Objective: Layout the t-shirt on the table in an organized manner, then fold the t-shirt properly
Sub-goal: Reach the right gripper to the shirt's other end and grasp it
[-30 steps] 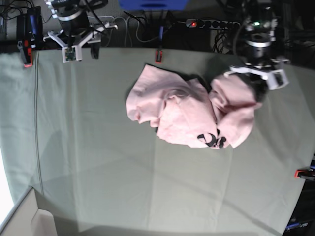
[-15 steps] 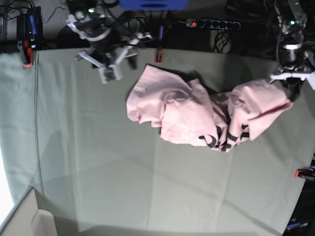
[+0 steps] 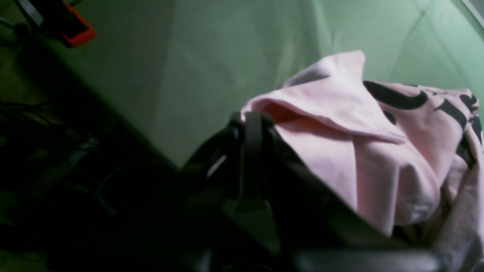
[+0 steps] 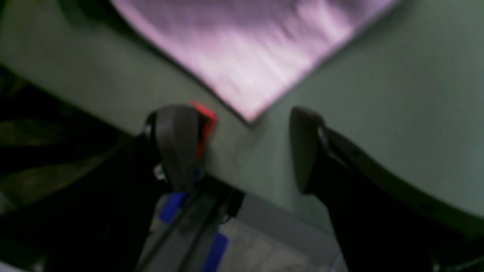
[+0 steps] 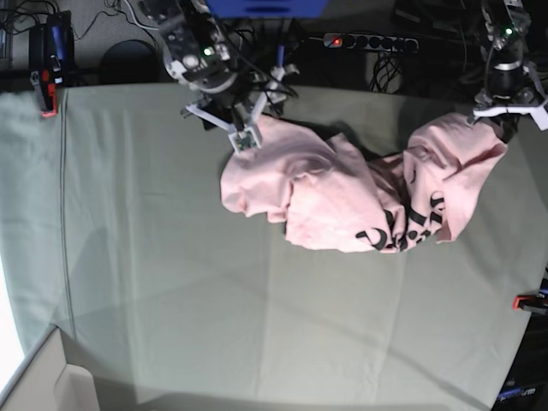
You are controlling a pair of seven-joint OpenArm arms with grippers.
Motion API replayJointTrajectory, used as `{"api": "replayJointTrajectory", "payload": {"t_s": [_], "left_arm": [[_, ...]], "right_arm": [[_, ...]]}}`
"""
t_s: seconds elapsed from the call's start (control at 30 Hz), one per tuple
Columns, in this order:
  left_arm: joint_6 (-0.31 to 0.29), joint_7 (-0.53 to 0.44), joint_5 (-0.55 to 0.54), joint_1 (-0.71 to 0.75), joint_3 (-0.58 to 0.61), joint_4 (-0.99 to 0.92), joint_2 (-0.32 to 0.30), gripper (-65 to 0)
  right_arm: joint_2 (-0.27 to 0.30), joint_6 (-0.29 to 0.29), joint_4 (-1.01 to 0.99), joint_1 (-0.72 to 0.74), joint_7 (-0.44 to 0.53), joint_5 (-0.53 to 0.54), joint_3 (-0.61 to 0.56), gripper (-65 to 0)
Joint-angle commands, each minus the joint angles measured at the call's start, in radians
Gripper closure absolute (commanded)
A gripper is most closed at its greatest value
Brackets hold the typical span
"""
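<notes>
The pale pink t-shirt (image 5: 334, 193) lies crumpled on the grey-green table (image 5: 171, 257), with black lettering showing near its front right. At the far right my left gripper (image 5: 497, 120) is shut on a fold of the shirt and holds it raised. The left wrist view shows its closed fingers (image 3: 253, 124) pinching pink fabric (image 3: 340, 136). My right gripper (image 5: 264, 107) hovers at the shirt's back left corner. In the right wrist view, blurred, that gripper (image 4: 242, 151) is open, and the shirt's corner (image 4: 249, 75) points into the gap without touching either finger.
Red clamps sit at the table's edges: back left (image 5: 47, 98), right (image 5: 529, 301), and beside my right gripper's finger (image 4: 204, 124). A power strip (image 5: 368, 41) and cables lie behind the back edge. A smooth off-white object stands at the front left corner.
My right arm swung from the back left across to the shirt's back left corner, and its jaws opened wider. My left gripper pulled its fold of shirt right and back, stretching the cloth.
</notes>
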Motion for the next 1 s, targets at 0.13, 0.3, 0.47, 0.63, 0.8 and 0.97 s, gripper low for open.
{"api": "replayJointTrajectory", "payload": {"t_s": [0.13,0.3,0.47,0.63,0.8,0.97], "left_arm": [[-0.002,-0.03,-0.001,0.002,-0.007,0.015,-0.034,-0.2],[-0.002,-0.03,-0.001,-0.003,-0.007,0.015,-0.036,-0.1],[-0.002,-0.03,-0.001,-0.003,-0.007,0.015,-0.036,-0.1],[-0.002,-0.034,-0.001,-0.003,-0.008,0.021,-0.036,-0.1],[-0.002,-0.036,-0.004,-0.006,-0.01,0.041,-0.037,-0.1],[-0.002,-0.031,-0.001,-0.058,-0.056,0.133,-0.042,-0.1]], "right_arm": [[0.0,-0.001,0.005,0.032,0.016,0.004,-0.005,-38.7],[-0.02,-0.001,-0.075,0.067,0.018,0.004,-0.003,-38.7],[-0.043,-0.001,-0.178,0.096,0.022,0.004,-0.008,-36.3],[-0.056,-0.001,-0.21,0.098,0.03,0.004,-0.008,-1.0],[-0.023,0.002,-0.029,0.053,0.03,0.004,0.0,0.0],[0.037,0.002,0.272,0.036,0.024,0.004,0.015,0.0]]}}
